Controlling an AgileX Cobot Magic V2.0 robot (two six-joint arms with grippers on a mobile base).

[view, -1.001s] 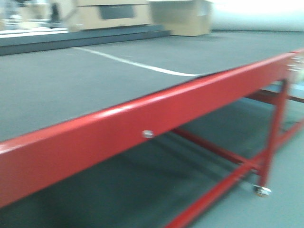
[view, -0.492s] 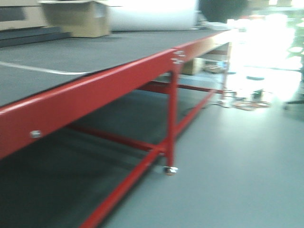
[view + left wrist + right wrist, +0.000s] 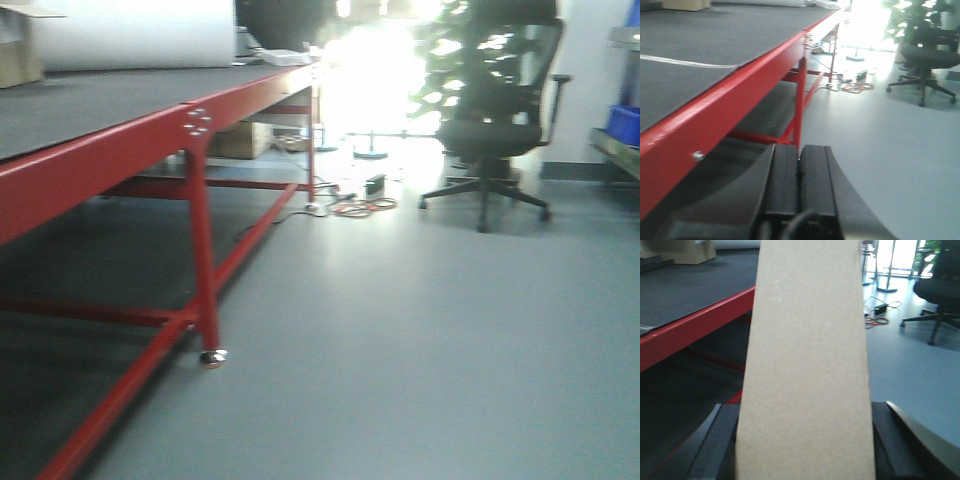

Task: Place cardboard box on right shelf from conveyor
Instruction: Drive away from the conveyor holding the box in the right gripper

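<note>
The cardboard box (image 3: 807, 340) is pinched between the jaws of the right gripper (image 3: 805, 445) and fills the middle of the right wrist view. It is held off the conveyor (image 3: 90, 105), whose dark belt and red frame (image 3: 110, 160) are seen to the left. The jaws of the left gripper (image 3: 800, 152) are pressed together with nothing between them, near the red frame. On the grey floor (image 3: 400, 330) to the right, an office chair (image 3: 490, 140) and a tangle of cables (image 3: 360, 207) are seen far off. A blue bin (image 3: 626, 125) is cut by the right edge.
</note>
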